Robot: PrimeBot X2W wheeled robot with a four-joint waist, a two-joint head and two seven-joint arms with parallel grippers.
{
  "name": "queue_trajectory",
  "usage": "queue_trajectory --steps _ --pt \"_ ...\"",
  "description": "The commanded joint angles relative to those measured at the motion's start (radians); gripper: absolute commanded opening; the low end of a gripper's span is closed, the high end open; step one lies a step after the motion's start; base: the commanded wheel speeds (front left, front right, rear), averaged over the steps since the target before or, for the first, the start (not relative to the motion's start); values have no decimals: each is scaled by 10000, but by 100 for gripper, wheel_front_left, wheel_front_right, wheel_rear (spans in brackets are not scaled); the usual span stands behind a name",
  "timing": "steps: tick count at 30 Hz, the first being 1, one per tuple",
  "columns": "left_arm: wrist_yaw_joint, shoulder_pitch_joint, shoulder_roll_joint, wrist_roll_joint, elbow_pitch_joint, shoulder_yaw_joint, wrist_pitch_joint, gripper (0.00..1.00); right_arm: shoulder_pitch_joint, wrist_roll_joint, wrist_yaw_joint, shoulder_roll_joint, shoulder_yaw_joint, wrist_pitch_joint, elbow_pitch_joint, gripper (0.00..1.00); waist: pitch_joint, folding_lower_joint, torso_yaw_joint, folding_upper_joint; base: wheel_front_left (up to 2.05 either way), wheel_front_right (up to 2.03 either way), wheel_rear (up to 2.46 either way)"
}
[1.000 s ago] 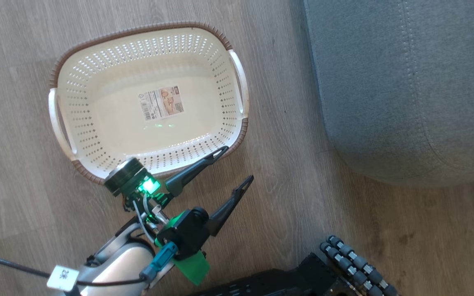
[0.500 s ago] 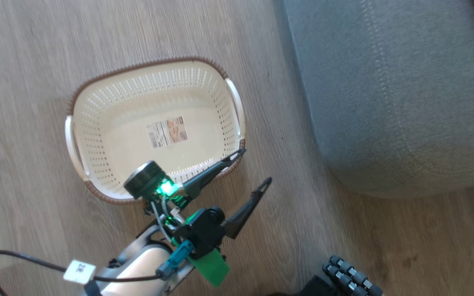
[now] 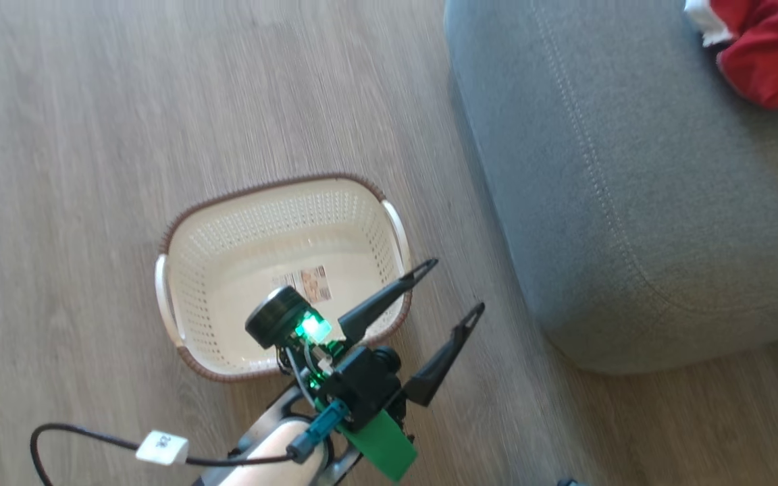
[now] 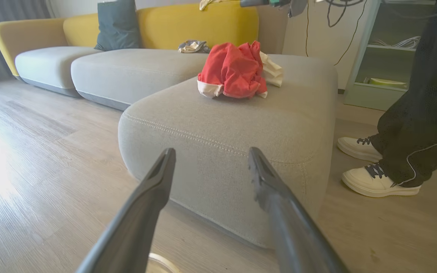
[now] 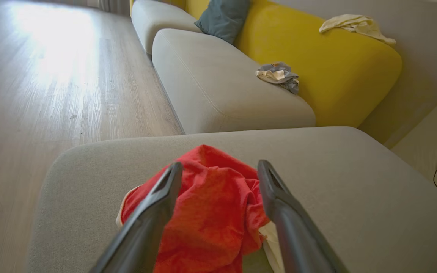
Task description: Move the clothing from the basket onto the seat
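Well, the red shirt [image 5: 211, 212] lies heaped on the grey seat cushion [image 5: 336, 182], below and between the fingers of my right gripper [image 5: 220, 167], which are spread wide and empty like those of my left gripper [image 3: 453, 287] beside the emptied laundry basket [image 3: 213, 283], so I judge the drop done and the next move a clean lift away.
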Motion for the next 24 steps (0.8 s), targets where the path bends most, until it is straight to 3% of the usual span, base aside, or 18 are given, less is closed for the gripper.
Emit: queue_trajectory --steps 1,6,12,16,24 --pt "45 78 -175 -13 -255 455 20 100 288 266 -2 -196 328 -131 -499 100 -496 0 140 0 0 0 0" --pt "165 256 -371 -36 -191 890 20 100 747 1114 -2 -221 916 -229 -1225 100 -1019 0 253 0 0 0 0" --pt "371 439 -539 -43 -18 1693 20 100 1820 2553 -2 -507 2012 -494 -3034 100 -1631 0 501 0 0 0 0" --pt "511 584 -623 -82 28 2265 20 100 2638 3788 -2 -614 2287 -796 -4427 100 -1889 0 646 0 0 0 0" --pt "704 876 -698 -29 206 3275 20 100 4265 4661 -2 -366 2622 -1220 -6713 100 -2339 0 981 0 0 0 0"
